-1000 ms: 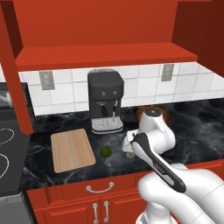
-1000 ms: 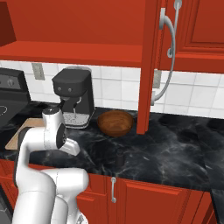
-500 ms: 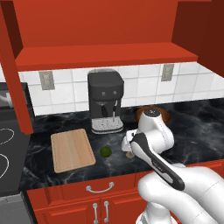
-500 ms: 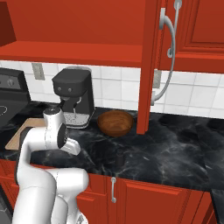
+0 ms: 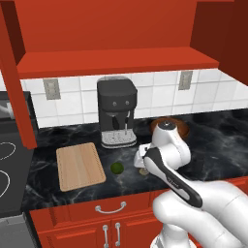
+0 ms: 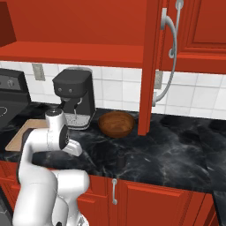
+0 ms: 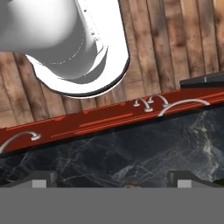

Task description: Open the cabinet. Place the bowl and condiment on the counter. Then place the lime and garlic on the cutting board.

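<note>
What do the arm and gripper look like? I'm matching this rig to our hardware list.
The arm is built of glossy white, rounded shell segments with dark, nearly black bands at the joints and a grey round cap on one joint end; no cables show, but there is small white lettering on the forearm's dark band. The gripper ends in two small dark, blocky finger tips with lighter grey faces.

cabinet (image 6: 150, 66): red, door swung open, shelf bare | bowl (image 6: 116, 123): brown, upright on my table (image 6: 176, 154) | condiment (image 6: 121, 159): dark shaker, upright near front edge | lime (image 5: 116, 168): green, just right of cutting board (image 5: 80, 165) | garlic (image 5: 144, 171): tan, mostly hidden beside lime
</note>
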Robot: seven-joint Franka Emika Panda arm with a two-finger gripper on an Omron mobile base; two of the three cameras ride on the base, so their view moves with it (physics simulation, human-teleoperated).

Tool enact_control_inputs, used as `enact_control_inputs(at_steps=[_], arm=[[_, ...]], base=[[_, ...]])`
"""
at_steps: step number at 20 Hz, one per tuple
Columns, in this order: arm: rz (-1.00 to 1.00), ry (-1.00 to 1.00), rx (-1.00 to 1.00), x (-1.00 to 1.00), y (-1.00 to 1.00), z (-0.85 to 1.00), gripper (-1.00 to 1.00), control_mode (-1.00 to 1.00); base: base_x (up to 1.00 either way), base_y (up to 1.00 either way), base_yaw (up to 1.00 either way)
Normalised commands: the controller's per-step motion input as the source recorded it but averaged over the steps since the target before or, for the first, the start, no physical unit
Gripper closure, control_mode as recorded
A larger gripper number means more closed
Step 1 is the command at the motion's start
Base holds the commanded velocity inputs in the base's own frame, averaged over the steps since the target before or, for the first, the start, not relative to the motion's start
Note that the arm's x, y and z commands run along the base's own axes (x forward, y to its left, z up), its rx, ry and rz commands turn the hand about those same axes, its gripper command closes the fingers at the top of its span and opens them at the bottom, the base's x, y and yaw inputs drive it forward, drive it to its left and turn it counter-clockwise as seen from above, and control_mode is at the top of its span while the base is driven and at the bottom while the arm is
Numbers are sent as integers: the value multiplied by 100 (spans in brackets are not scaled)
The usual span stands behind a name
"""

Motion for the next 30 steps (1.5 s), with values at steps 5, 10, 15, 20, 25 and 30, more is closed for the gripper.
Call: enact_control_inputs(at_steps=[5, 10, 15, 20, 25, 30], arm=[[0, 0, 0, 6, 0, -2, -100, -100], [0, 0, 0, 7, 0, -3, -100, -100], [0, 0, 0, 8, 0, -10, -100, -100], [0, 0, 0, 10, 0, -11, -100, -100], [0, 0, 0, 10, 0, -14, -100, -100], [0, 0, 0, 10, 0, -16, -100, -100]], base=[[0, 0, 0], [0, 0, 0], [0, 0, 0], [0, 0, 0], [0, 0, 0], [0, 0, 0]])
